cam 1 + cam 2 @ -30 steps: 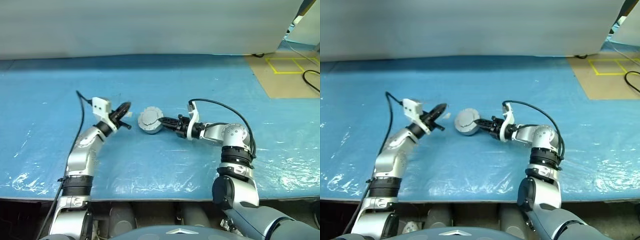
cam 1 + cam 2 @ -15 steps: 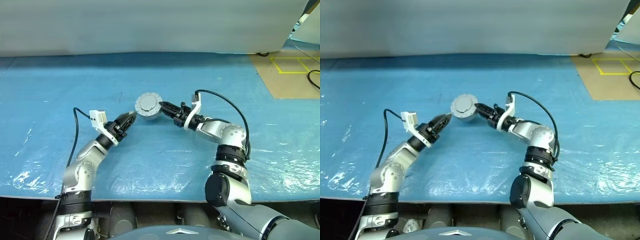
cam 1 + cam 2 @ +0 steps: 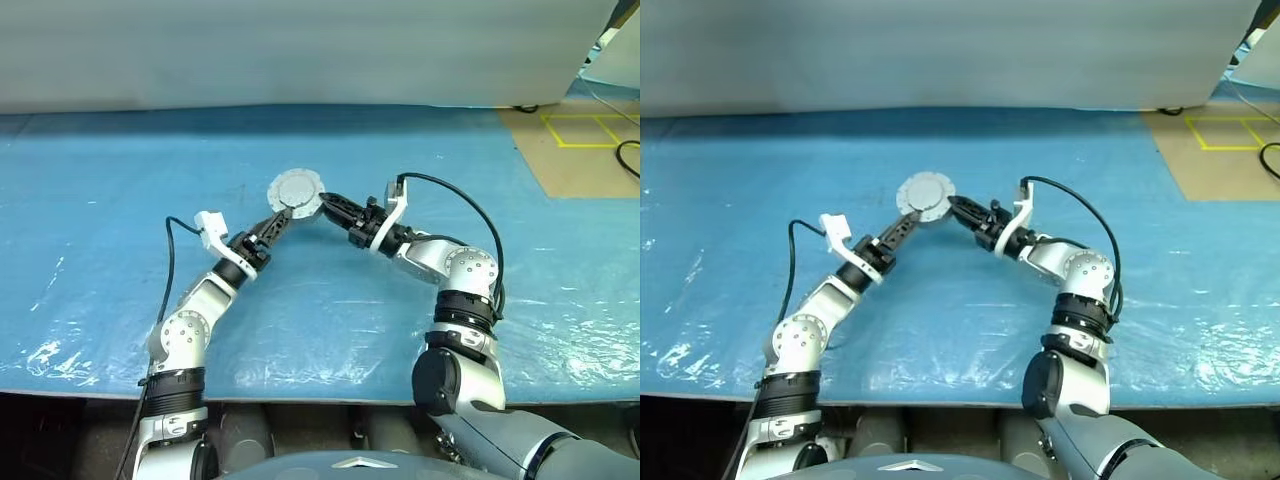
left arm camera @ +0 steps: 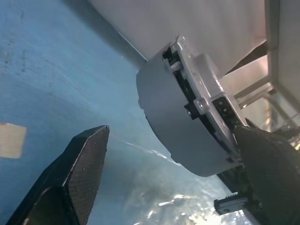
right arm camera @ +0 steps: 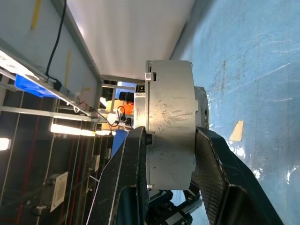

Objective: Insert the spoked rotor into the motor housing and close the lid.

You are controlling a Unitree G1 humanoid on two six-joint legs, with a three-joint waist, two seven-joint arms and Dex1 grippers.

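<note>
— Where's the housing?
— Up off the table, clamped edge-on in the right gripper.
— And the left gripper?
— Jaws spread wide around the housing, gripping nothing.

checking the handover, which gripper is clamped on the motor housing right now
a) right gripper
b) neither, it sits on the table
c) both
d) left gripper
a: the right gripper has its fingers pressed against both flat faces of the motor housing, while the left gripper stands open around it, one finger well apart from it.
</note>
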